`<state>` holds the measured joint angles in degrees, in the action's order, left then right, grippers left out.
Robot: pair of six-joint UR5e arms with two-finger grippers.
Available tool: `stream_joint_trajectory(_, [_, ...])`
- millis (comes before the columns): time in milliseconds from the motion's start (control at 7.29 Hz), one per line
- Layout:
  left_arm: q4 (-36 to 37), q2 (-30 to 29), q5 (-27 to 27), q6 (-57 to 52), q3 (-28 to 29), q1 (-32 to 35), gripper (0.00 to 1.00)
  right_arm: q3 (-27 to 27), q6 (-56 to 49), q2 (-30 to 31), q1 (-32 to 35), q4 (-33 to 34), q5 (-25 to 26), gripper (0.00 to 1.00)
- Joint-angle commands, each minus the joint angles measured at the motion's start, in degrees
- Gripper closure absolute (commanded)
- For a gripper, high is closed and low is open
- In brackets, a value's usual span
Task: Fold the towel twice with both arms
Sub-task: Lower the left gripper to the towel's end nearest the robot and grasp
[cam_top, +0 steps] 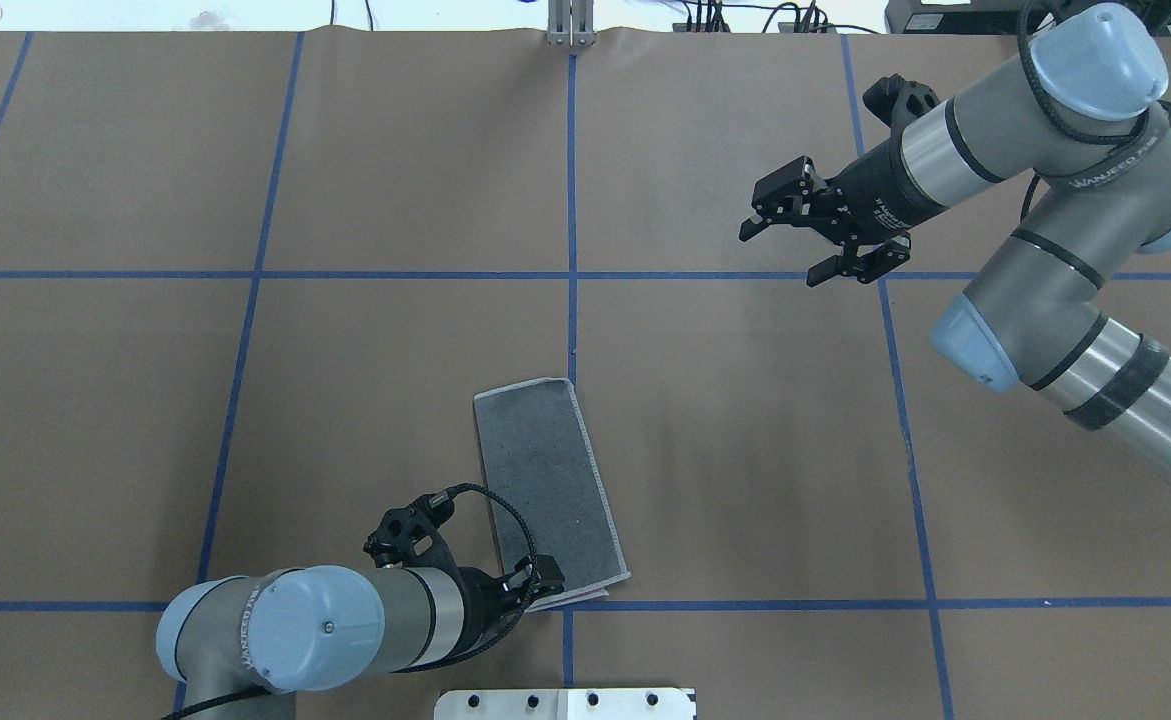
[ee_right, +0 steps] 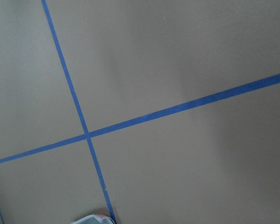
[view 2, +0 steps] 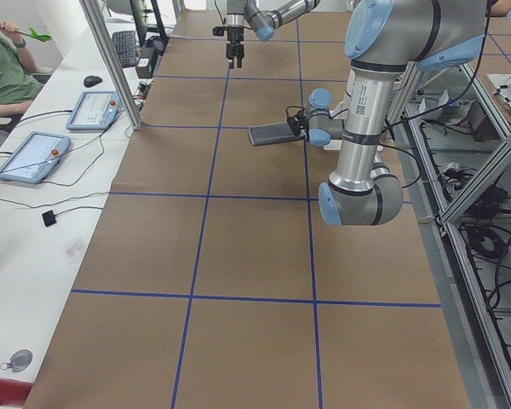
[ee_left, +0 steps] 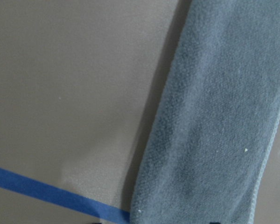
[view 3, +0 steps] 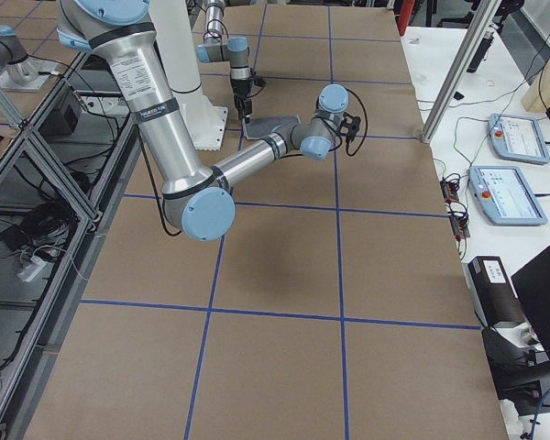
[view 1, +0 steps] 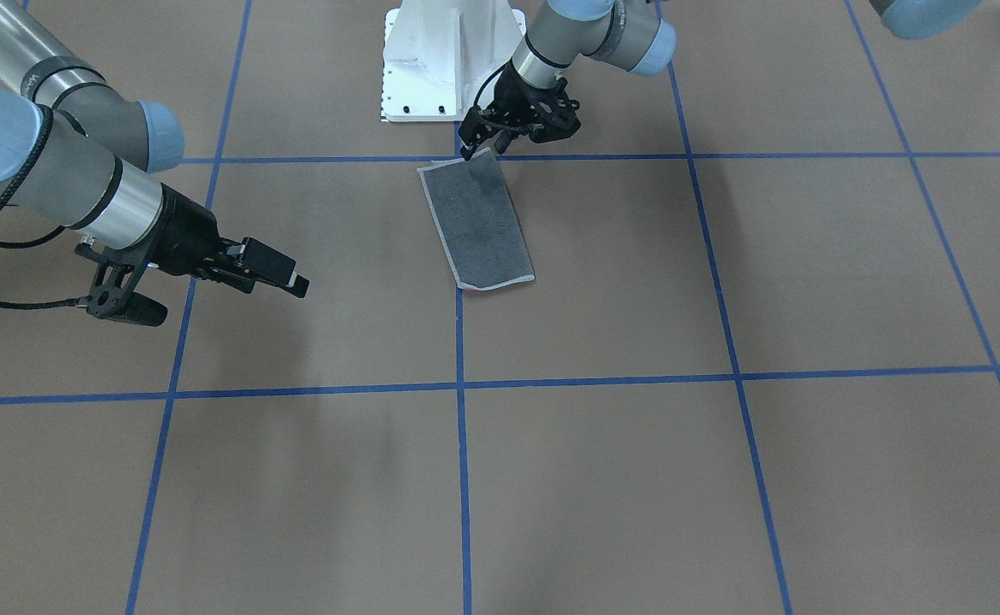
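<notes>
While the right gripper (cam_top: pixel 778 258) hangs spread wide over the far right of the table (cam_top: pixel 145 400), the towel (cam_top: pixel 545 480) lies folded, grey face up, near the white base (view 1: pixel 453 60); left gripper (view 1: pixel 469 154) sits at its near corner; whether it pinches, I cannot tell.

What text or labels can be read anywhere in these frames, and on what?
"WANFEED", roughly, on the strap around the right arm; its ending is blurred.
Print on the left arm strap: too blurred.
White print on the right gripper: too small.
Stickers on the arms, side views: too small.
</notes>
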<state>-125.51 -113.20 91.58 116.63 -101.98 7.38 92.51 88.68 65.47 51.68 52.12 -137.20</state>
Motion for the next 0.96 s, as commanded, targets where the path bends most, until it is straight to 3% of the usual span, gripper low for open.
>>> stream_joint_trajectory(0, [0.09,-0.09,-0.43,0.09,0.03,0.00,0.32,0.04,0.08,0.09,0.00,0.00,0.00,0.00])
stream_joint_trajectory(823, [0.09,-0.27,-0.70,0.00,0.38,0.35,0.54,-0.48,-0.27,0.36,-0.18,0.00,0.09,0.00])
